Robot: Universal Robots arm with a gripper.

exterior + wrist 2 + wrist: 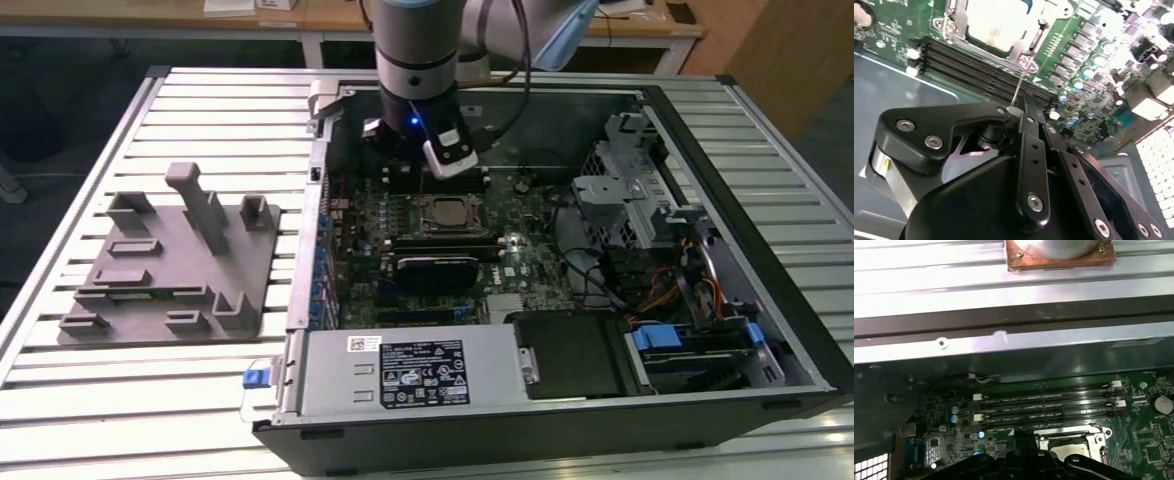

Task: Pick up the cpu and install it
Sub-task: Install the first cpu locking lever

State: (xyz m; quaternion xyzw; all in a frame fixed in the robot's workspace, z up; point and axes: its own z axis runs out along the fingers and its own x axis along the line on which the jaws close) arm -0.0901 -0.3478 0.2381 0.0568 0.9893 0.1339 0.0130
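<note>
In the second wrist view the cpu (999, 22) was washed out by glare and cut off by the picture's edge. In the first wrist view the socket (1095, 438) was partly covered by the gripper (1024, 444). In the exterior view the arm (414, 50) was cut off.

Even room light from above in the exterior view for you: the table (200, 100) slats are bright, the inside of the computer case (534, 440) sits in shade, and a small blue light (415, 123) glows on the arm. In the second wrist view, the cpu (999, 20) is blown out to white glare and the motherboard (1094, 75) blurs at its far corner. In the first wrist view the slats glare and the board is dim
</note>
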